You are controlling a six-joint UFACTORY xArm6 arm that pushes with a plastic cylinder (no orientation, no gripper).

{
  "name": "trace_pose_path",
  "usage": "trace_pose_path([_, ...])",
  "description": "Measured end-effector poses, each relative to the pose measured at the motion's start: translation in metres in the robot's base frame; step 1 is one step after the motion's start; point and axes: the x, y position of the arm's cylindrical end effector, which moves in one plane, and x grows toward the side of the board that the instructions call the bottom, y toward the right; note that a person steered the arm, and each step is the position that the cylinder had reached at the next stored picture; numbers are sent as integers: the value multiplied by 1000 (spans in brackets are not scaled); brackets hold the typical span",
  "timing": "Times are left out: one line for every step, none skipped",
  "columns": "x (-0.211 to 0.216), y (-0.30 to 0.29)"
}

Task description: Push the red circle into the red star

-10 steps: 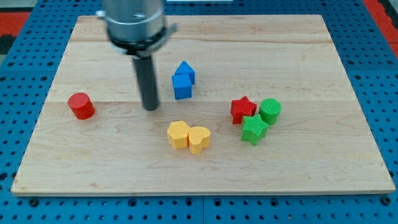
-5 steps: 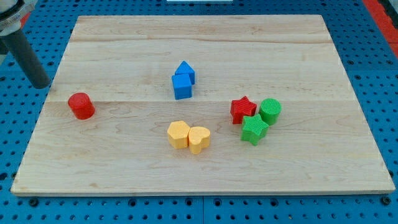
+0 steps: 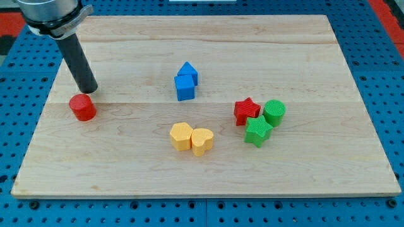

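Asker: Hand first: how far open, and what does it have hold of?

Arm: Where a hand would be, I carry a straight dark rod (image 3: 77, 60). It has no jaws to open, so it grips nothing. It ends in my tip (image 3: 88, 91), which is down at the desk (image 3: 252, 50), just beside the red circle (image 3: 83, 107) on its upper edge toward the view's top. I cannot tell whether the 2 actually touch.

Asker: And where is the red circle compared with the red star?

Arm: The circle is near the desk's left edge. The red star (image 3: 247, 111) is well apart from it, toward the view's right. A green star (image 3: 257, 130) presses against the red star's lower right, and a green cylinder (image 3: 274, 111) stands just to its right.

Asker: What lies between them?

Arm: 2 blue blocks (image 3: 186, 81) sit touching near the middle. The rear 1 is peaked like a little house and the front 1 is a cube. Lower down, 2 yellow blocks (image 3: 191, 139) also touch. The right 1 is a heart, and the left 1's shape is hard to make out.

Asker: Is anything cut off?

Arm: My grey housing (image 3: 50, 12) runs out of the view's top left corner, and the blue pegboard (image 3: 391, 94) under the desk shows only at the margins.
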Motion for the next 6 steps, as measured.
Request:
trace_pose_path([0,-4])
trace_pose_path([6,19])
trace_pose_path([8,-50])
trace_pose_path([37,-48])
trace_pose_path([70,25])
trace_pose_path([69,95])
